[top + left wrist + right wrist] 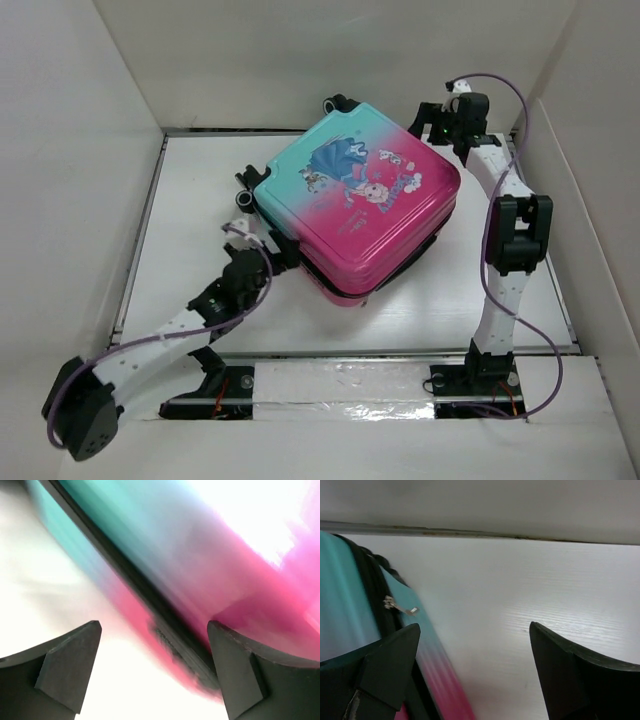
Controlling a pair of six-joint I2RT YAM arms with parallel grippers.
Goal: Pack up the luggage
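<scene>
You're seeing the luggage point(355, 210) lying closed mid-frame; both sets of jaws are standing open, empty; zipping is probably remaining.

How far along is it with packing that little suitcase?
Looks done: the pink-to-teal hard-shell princess suitcase lies flat on the white table, lid closed. In hand: nothing; the left gripper, open, faces its black seam and the right gripper, open, is near the metal zipper pull. Left: probably zipping it shut; how far it is zipped I cannot tell.
</scene>
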